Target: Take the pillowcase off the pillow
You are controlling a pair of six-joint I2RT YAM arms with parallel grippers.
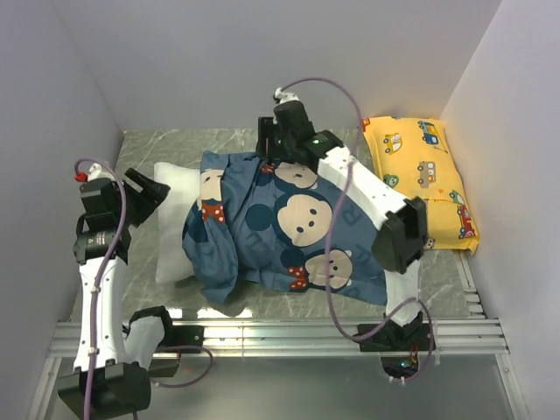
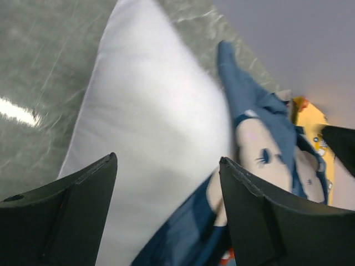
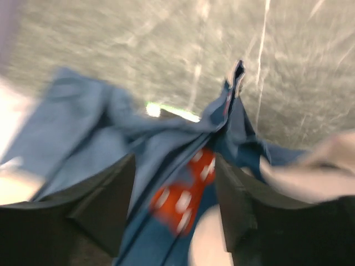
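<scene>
**Two arms at the pillow, its white end bare**

The left arm rises from the lower left corner and bends in toward the middle. It brings the left gripper (image 1: 157,190) above the bare white end of the pillow (image 1: 173,229). The right arm climbs from the lower right, elbows at mid right and stretches across to the upper middle. There the right gripper (image 1: 268,157) points down at the far edge of the pillowcase (image 1: 293,223).

The pillowcase lies bunched over the middle and right of the pillow on the table (image 1: 157,144). A yellow pillow (image 1: 420,171) lies at upper right, apart from it.

The left wrist view shows what the top view cannot. The left fingers (image 2: 72,221) stand wide apart with nothing held. White pillow fills the gap between them, and the blue edge of the case runs down the right.

The right wrist view is blurred. Its fingers (image 3: 105,205) also stand apart, a little less widely. A ridge of blue cloth with a red spotted patch runs up between them over the grey table. I cannot tell whether either finger touches the cloth.
</scene>
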